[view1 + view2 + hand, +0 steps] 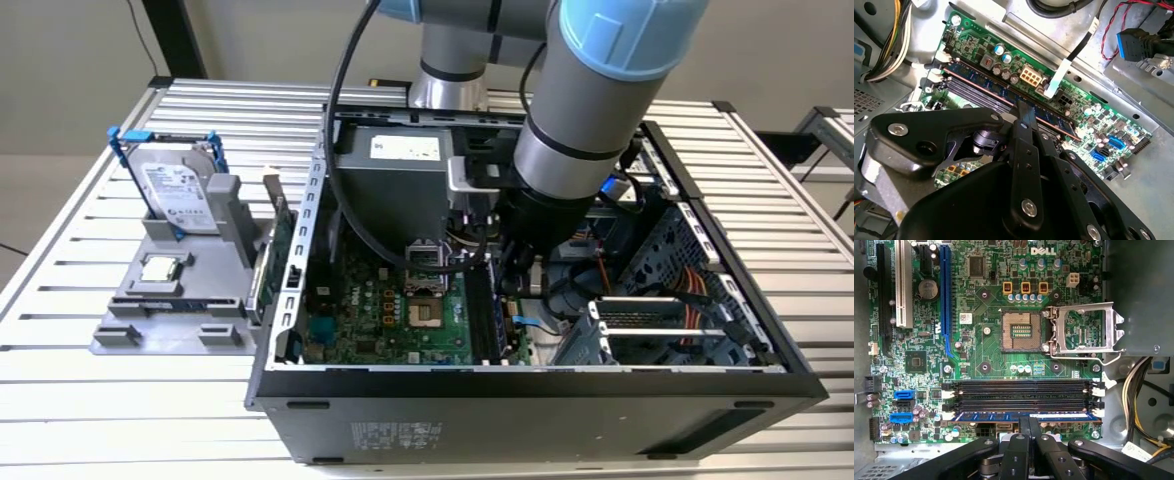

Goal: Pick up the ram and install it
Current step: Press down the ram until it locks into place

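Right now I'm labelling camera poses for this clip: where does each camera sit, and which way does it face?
Exterior view: off the arm, above the table, looking down into the open computer case; the arm reaches inside.
First wrist view: on the arm, looking straight at the motherboard; the gripper meets the ram in its slot.
Second wrist view: on the arm, oblique across the board; the gripper is close up.
Both wrist views share ram, slots and gripper.
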Controlling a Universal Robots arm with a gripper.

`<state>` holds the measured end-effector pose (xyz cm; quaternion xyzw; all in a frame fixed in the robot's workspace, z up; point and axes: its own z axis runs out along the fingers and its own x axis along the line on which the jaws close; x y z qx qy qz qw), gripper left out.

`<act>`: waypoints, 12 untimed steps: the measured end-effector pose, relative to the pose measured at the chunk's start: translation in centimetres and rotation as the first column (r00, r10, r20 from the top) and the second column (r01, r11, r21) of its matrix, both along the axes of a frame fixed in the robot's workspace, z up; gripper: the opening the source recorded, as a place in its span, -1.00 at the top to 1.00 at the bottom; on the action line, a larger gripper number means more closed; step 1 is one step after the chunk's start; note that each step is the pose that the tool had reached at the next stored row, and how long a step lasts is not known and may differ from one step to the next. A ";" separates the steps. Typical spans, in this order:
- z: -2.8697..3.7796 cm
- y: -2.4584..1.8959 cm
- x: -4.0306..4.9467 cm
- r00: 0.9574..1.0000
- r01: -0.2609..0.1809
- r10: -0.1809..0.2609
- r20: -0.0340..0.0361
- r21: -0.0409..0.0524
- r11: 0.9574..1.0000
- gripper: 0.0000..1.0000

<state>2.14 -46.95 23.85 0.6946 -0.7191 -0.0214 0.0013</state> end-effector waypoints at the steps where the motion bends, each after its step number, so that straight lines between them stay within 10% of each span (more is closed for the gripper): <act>1: -0.01 0.00 0.00 1.000 0.000 0.000 0.000 0.000 1.000 1.00; 12: -0.65 -0.16 0.01 1.000 0.000 0.000 0.000 0.000 1.000 1.00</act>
